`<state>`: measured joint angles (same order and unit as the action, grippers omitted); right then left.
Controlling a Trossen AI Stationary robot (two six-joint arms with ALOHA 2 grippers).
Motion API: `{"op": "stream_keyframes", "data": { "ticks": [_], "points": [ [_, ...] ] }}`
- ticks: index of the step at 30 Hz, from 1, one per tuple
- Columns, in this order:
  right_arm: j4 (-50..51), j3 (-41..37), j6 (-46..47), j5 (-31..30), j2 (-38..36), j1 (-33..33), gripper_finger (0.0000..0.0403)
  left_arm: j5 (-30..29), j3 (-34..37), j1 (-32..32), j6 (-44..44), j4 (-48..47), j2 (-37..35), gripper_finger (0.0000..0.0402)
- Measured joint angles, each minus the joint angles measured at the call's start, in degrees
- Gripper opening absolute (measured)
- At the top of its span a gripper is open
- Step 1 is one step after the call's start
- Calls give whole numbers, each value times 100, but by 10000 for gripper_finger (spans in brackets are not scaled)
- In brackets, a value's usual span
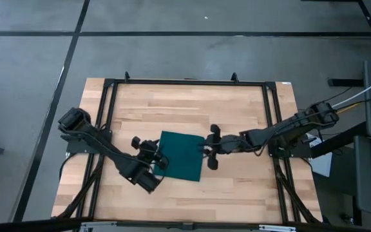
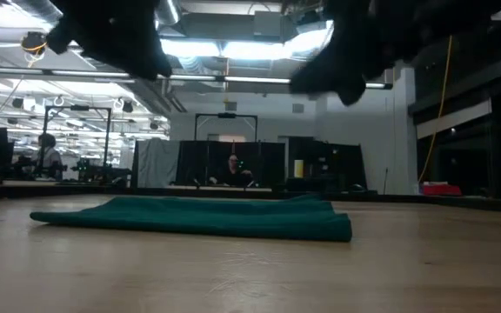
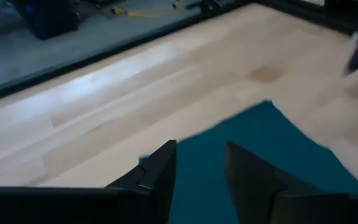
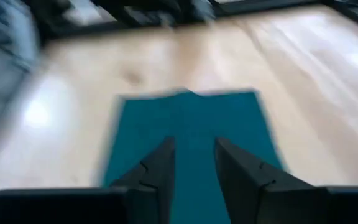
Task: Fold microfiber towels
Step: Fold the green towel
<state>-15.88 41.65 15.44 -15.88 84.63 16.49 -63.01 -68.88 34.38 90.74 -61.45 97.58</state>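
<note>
The dark teal microfiber towel [image 1: 181,156] lies flat on the wooden table near its middle, with its layers stacked low in the low view [image 2: 198,217]. My left gripper [image 1: 158,156] hovers at the towel's left edge. It is open, and towel [image 3: 260,155] and bare wood show beyond its fingers [image 3: 199,146]. My right gripper [image 1: 209,149] hovers at the towel's right edge. It is open too and looks along the towel [image 4: 191,118] past its fingers [image 4: 194,142]. Both grippers are clear of the cloth.
A black metal frame [image 1: 185,82] runs around the table top. Bare wood lies on the far side [image 1: 185,109] and the near side [image 1: 192,196] of the towel. A person [image 2: 233,167] sits in the room far behind the table.
</note>
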Motion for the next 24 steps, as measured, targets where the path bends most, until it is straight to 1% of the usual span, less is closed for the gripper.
{"op": "stream_keyframes", "data": {
  "ticks": [2,5,8,10,13,14,16,18,19,21,22,24],
  "points": [
    [-131,2,207,247,-184,132,99,296,0,101,-143,1,-39,129],
    [40,1,218,323,-315,327,83,1015,2,179,-547,13,-35,129],
    [46,0,269,626,-333,374,77,1654,2,188,-1383,12,-38,129],
    [53,0,429,920,-333,370,83,1805,4,189,-1998,-2,-109,130],
    [56,1,519,1219,-333,380,107,1985,58,165,-2829,28,-284,130],
    [86,12,516,1253,-333,381,119,2095,157,132,-3030,72,-376,130],
    [253,86,514,1300,-333,372,143,2368,575,35,-3460,424,-665,130],
    [513,147,515,1360,-333,354,167,2907,1169,-102,-4094,1241,-1064,130],
    [648,153,514,1362,-333,354,179,3253,1504,-174,-4503,1771,-1287,130],
    [823,154,514,1360,-331,361,201,3918,2030,-345,-5235,2504,-1704,130],
    [865,156,514,1345,-331,361,209,4153,2223,-445,-5479,2736,-1874,130],
    [1019,164,514,1227,-330,360,222,4338,2425,-636,-5914,2886,-2085,130]
  ]
}}
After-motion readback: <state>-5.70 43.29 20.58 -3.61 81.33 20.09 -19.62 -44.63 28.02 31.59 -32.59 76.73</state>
